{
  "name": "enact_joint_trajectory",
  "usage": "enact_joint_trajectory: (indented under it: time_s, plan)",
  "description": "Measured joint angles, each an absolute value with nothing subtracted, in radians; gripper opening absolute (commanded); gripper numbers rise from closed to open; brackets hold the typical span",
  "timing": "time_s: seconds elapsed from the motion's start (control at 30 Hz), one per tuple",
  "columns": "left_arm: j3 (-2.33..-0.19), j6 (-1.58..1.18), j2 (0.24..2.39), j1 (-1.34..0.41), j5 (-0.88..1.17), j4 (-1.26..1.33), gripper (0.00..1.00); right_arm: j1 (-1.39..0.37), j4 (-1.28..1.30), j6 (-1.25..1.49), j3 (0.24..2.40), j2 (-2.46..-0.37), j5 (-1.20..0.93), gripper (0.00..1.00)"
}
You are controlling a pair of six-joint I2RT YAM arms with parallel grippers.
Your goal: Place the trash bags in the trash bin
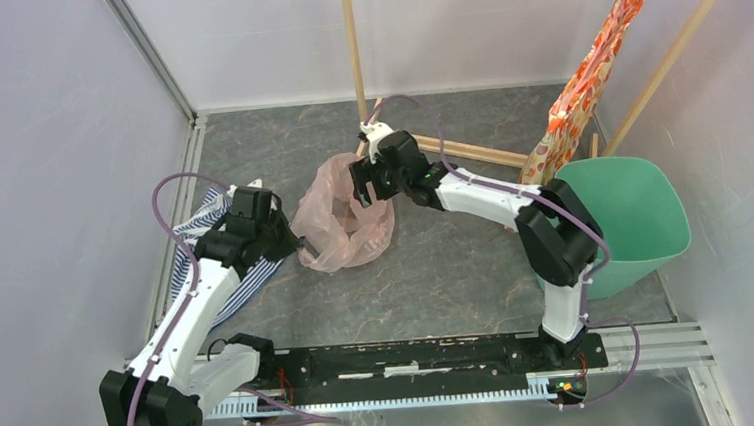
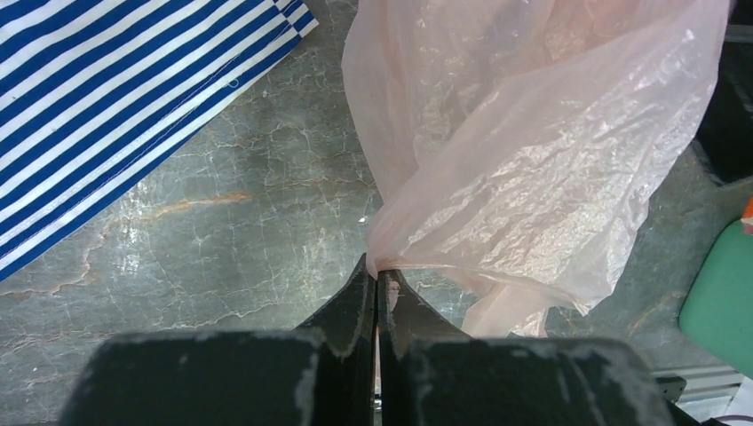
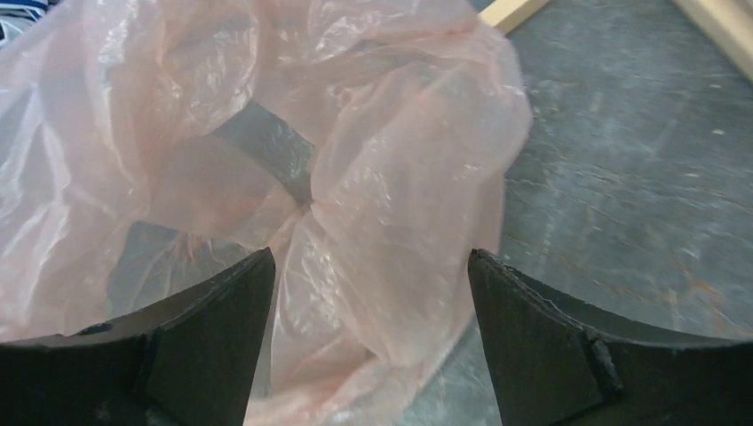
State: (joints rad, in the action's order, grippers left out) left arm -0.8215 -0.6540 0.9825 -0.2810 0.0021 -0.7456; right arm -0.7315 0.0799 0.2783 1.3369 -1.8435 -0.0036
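Left gripper has its fingers pressed tight together on a pinch of the pale-pink trash bag, right at the bag's near-left edge. From the left wrist view the film fans out from that pinch, so the hold looks sound. The bag lies crumpled on the grey table, mid-floor, its left side just beside the blue-white striped cloth.

Right gripper hangs over the bag's far side, fingers spread wide, with a puffy fold of plastic sitting between them. It is not clamped on anything yet.

The mint-green trash bin stands at the right edge, well apart from the bag, beyond the right arm's elbow.

So this looks like the second grab. To do it well, I'd say: drop a touch lower and close on a thick gather, not one slippery layer. That thin film will slide out otherwise. Both arms should lift together so the bag clears the table before it goes right. Mind the orange floral bag hanging just above the bin, and the wooden slat lying behind the right wrist.
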Motion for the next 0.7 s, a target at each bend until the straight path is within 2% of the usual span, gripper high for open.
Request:
enact_joint_trajectory:
  time_s: [0.07, 0.13, 0.17, 0.3, 0.43, 0.57, 0.7]
  plan:
    - [-0.832, -0.654, 0.999, -0.281, 0.002, -0.746, 0.02, -0.733, 0.065, 0.273, 1.365, -1.902, -0.025, 0.61]
    - [-0.850, -0.653, 1.013, -0.281, 0.005, -0.746, 0.02, -0.736, 0.060, 0.270, 1.378, -1.932, -0.024, 0.17]
    - [-0.862, -0.654, 1.018, -0.281, 0.007, -0.746, 0.02, -0.737, 0.062, 0.264, 1.381, -1.938, -0.017, 0.00]
    - [-0.923, -0.653, 1.032, -0.281, 0.030, -0.745, 0.02, -0.743, 0.112, 0.273, 1.391, -1.919, 0.090, 0.00]
    - [-0.962, -0.653, 1.058, -0.281, 0.089, -0.718, 0.02, -0.768, 0.224, 0.255, 1.365, -1.791, 0.250, 0.00]
    - [-0.964, -0.654, 1.105, -0.282, 0.197, -0.673, 0.02, -0.884, 0.323, 0.246, 1.360, -1.612, 0.404, 0.00]
    - [-0.987, -0.655, 1.162, -0.310, 0.321, -0.652, 0.02, -0.976, 0.343, 0.268, 1.361, -1.600, 0.451, 0.00]
